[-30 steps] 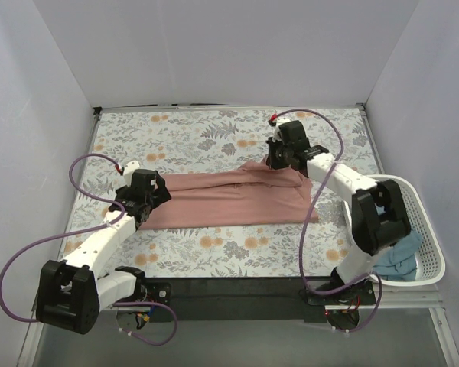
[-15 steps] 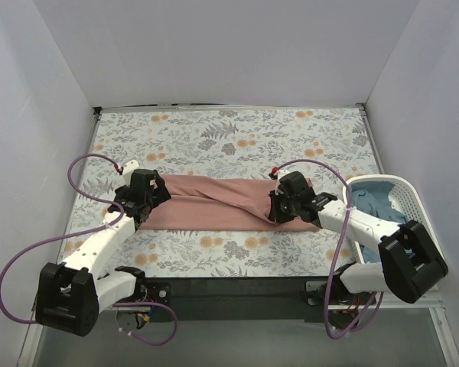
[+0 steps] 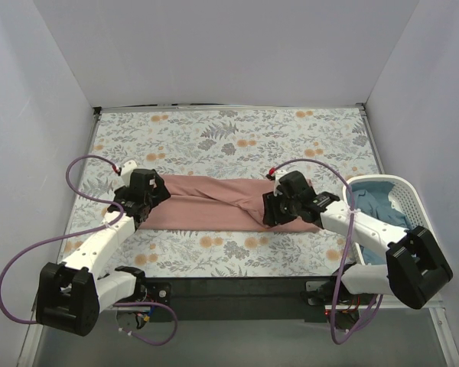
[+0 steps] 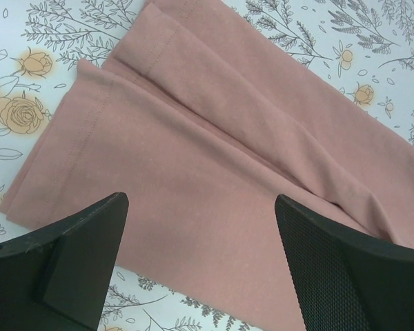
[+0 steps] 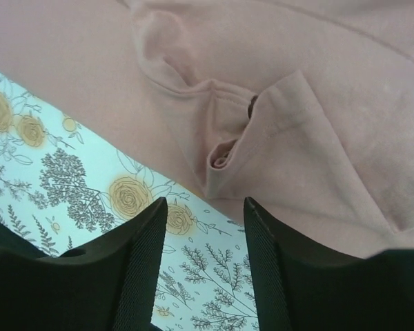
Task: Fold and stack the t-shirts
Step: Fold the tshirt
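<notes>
The dusty-pink t-shirt lies folded into a long strip across the frame's centre, on the floral cloth. The left gripper hovers wide open over its left end, and the right gripper stands parted and empty at its right end. The teal t-shirt sits in the basket at right.

A dusty-pink t-shirt lies flat on a floral cloth, folded lengthwise into a long, narrow band that runs left to right. At its left end the stitched hems and overlapping layers lie smooth, while near its right end a hemmed edge is bunched into a small puckered fold. A teal-blue t-shirt lies crumpled inside a white basket at the right.
</notes>
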### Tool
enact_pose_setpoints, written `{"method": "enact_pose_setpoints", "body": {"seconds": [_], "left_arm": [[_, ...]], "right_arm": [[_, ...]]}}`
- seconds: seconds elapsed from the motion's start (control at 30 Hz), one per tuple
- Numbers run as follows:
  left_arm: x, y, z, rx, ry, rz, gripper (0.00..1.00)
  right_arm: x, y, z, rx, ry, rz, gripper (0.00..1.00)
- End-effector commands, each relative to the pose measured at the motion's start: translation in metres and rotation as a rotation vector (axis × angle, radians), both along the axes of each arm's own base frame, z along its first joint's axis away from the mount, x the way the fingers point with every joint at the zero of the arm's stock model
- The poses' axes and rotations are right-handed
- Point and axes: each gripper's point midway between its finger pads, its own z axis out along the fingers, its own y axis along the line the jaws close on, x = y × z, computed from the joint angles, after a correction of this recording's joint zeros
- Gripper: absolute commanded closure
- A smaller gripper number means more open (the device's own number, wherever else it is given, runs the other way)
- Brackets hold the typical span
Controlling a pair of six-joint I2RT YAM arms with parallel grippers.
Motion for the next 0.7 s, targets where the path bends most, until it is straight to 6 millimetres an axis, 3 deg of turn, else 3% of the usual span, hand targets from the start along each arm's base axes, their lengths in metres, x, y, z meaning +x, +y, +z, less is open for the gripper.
{"method": "enact_pose_setpoints", "body": {"seconds": [0.0,0.07,0.13,0.17,0.23,0.27,0.3,0.33,0.37,0.4,0.43,0.47,0.5,0.6,0.63,0.67], "left_arm": [[0.014,0.008,0.018,-0.042,-0.059,0.081,0.13],[0.026,0.015,0.027,-0.07,-0.079,0.128,0.13],[0.036,0.025,0.021,-0.072,-0.047,0.166,0.13],[0.048,0.026,0.03,-0.081,-0.062,0.181,0.12],[0.052,0.031,0.017,-0.077,0.007,0.211,0.13],[0.056,0.032,0.019,-0.075,0.014,0.217,0.13],[0.058,0.032,0.021,-0.08,0.011,0.221,0.13],[0.057,0.031,0.021,-0.086,0.01,0.219,0.12],[0.055,0.028,0.021,-0.096,0.01,0.209,0.12],[0.047,0.028,0.013,-0.092,0.025,0.199,0.12],[0.044,0.028,0.013,-0.091,0.019,0.19,0.12],[0.04,0.028,0.017,-0.091,0.003,0.183,0.12],[0.029,0.028,0.007,-0.091,0.027,0.171,0.12],[0.015,0.021,0.008,-0.108,0.018,0.119,0.12],[0.005,0.02,-0.002,-0.112,0.038,0.11,0.12],[0.002,0.018,0.004,-0.121,0.013,0.098,0.12]], "right_arm": [[0.025,0.02,0.051,0.054,-0.16,0.084,0.44],[0.039,0.031,0.063,0.055,-0.196,0.12,0.42],[0.047,0.046,0.063,0.081,-0.193,0.156,0.41],[0.057,0.057,0.076,0.111,-0.225,0.18,0.41],[0.066,0.08,0.09,0.186,-0.257,0.241,0.41],[0.071,0.09,0.082,0.192,-0.234,0.267,0.38],[0.083,0.105,0.101,0.233,-0.27,0.296,0.34],[0.084,0.118,0.107,0.28,-0.264,0.344,0.32],[0.088,0.129,0.095,0.286,-0.233,0.366,0.32],[0.097,0.142,0.109,0.321,-0.263,0.387,0.31],[0.098,0.151,0.109,0.345,-0.256,0.412,0.31],[0.105,0.162,0.097,0.351,-0.242,0.425,0.3],[0.108,0.169,0.095,0.362,-0.236,0.434,0.3],[0.119,0.199,0.088,0.417,-0.217,0.474,0.28],[0.123,0.211,0.082,0.435,-0.201,0.492,0.27],[0.122,0.22,0.079,0.443,-0.193,0.507,0.27]]}}
